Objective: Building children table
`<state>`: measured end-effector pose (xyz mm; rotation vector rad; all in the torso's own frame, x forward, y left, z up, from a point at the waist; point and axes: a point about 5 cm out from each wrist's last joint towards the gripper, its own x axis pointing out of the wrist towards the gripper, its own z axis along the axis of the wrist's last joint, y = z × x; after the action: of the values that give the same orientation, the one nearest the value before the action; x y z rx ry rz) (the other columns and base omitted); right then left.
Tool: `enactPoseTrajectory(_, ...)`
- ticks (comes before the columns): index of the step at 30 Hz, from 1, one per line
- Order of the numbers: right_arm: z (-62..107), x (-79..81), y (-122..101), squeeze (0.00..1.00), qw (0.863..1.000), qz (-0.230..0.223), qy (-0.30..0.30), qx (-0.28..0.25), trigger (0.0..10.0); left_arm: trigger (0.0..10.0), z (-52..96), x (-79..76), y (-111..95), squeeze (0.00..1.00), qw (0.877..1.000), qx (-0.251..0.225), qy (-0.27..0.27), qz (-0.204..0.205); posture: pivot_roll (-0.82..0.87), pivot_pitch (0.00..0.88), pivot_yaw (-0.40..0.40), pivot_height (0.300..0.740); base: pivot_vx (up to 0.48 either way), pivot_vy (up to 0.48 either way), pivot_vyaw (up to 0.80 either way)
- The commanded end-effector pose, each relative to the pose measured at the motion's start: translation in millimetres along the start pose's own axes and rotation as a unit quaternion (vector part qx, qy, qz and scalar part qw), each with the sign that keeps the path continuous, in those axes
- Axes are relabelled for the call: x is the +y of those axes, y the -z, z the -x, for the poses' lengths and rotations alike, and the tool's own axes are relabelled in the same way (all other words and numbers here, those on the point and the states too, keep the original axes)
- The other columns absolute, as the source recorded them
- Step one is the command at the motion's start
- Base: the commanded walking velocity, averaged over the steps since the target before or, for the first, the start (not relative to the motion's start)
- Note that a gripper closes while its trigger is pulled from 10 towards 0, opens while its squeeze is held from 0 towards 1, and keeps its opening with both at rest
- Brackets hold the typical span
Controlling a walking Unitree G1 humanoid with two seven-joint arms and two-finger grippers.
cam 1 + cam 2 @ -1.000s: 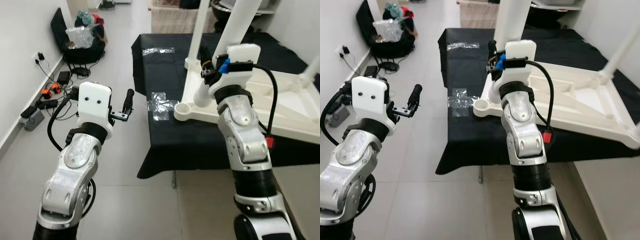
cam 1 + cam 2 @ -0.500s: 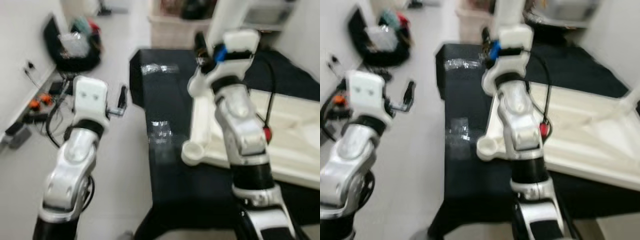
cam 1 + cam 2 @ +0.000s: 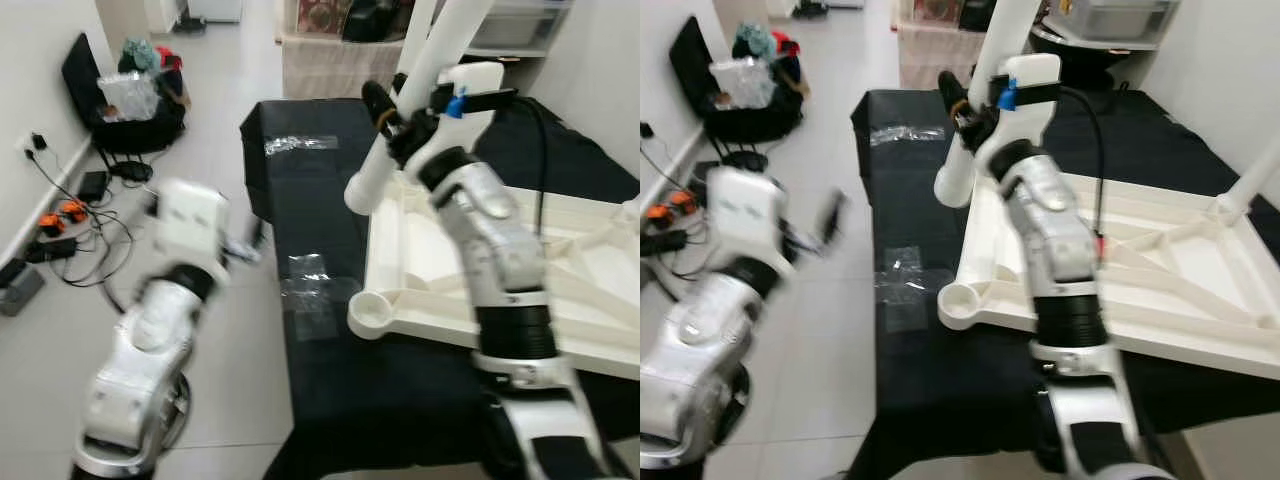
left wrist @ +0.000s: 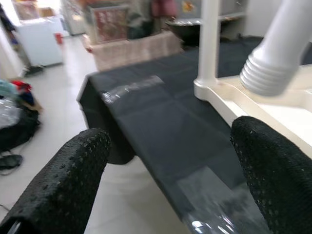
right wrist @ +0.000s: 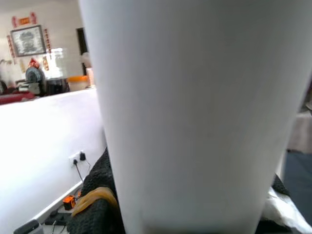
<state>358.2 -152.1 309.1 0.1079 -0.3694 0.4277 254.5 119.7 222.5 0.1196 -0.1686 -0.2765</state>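
While my right gripper (image 3: 385, 112) clamps a smooth white plastic table leg (image 3: 415, 95), the upturned white children's table top (image 3: 1160, 275) lies on a black cloth-covered surface (image 3: 330, 190), its ribbed underside facing up. The open round socket (image 3: 367, 312) at the near corner of the frame holds nothing. A second leg (image 3: 1250, 175) stands upright in the far right corner, and my left wrist view shows another leg (image 4: 208, 46) seated in its corner. The leg I hold is tilted, its lower end above the black cloth just beside the frame's edge; from the left wrist that end (image 4: 265, 73) looks ridged with screw threads.

Compared with a second ago, the held leg has moved sideways and now hangs slanted, and my head view has shifted. My left arm has swung, and my left gripper (image 4: 165, 165) is motion-blurred over the grey tiled floor; its two knobbly black fingers (image 4: 73, 170) stand wide apart, empty.

Crinkled clear plastic wrappers (image 3: 315, 290) lie on the cloth. A black bag (image 3: 130, 90) stuffed with plastic and clothes sits by the wall, with cables (image 3: 70, 215) nearby.
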Motion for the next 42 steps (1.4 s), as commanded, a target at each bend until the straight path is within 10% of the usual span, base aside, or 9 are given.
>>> enactPoseTrajectory(1,-1.4,-3.4,-5.8,0.00,0.999,-0.019,-0.045,0.002,10.0,10.0,11.5,-8.9,6.4,0.00,0.999,0.017,0.035,0.006,0.06,0.128,-0.078,0.740,0.000,0.000,0.00)
enactPoseTrajectory(6,9.2,-8.9,6.6,0.00,0.987,-0.006,-0.143,0.067,10.0,10.0,38.0,-32.3,20.2,0.00,0.992,0.034,0.118,0.027,0.06,0.139,-0.084,0.740,0.000,0.000,0.00)
enactPoseTrajectory(12,32.8,3.0,13.5,0.00,0.932,-0.020,-0.347,0.104,10.0,10.0,61.2,-49.0,26.9,0.00,0.980,0.047,0.182,0.057,0.06,0.156,-0.088,0.740,0.000,0.000,0.00)
enactPoseTrajectory(24,26.9,-14.8,-2.1,0.00,0.897,-0.116,-0.425,0.042,10.0,10.0,101.0,-64.6,31.2,0.00,0.949,0.095,0.283,0.106,0.08,0.188,-0.090,0.740,0.000,0.000,0.00)
enactPoseTrajectory(32,40.8,-4.1,20.2,0.00,0.859,-0.085,-0.494,0.105,10.0,10.0,103.7,-62.0,30.7,0.00,0.951,0.089,0.280,0.100,0.09,0.194,-0.079,0.740,0.000,0.000,0.00)
enactPoseTrajectory(42,52.3,-17.1,39.2,0.00,0.854,-0.033,-0.495,0.156,10.0,10.0,103.1,-55.9,29.6,0.00,0.953,0.088,0.276,0.084,0.10,0.182,-0.068,0.740,0.000,0.000,0.00)
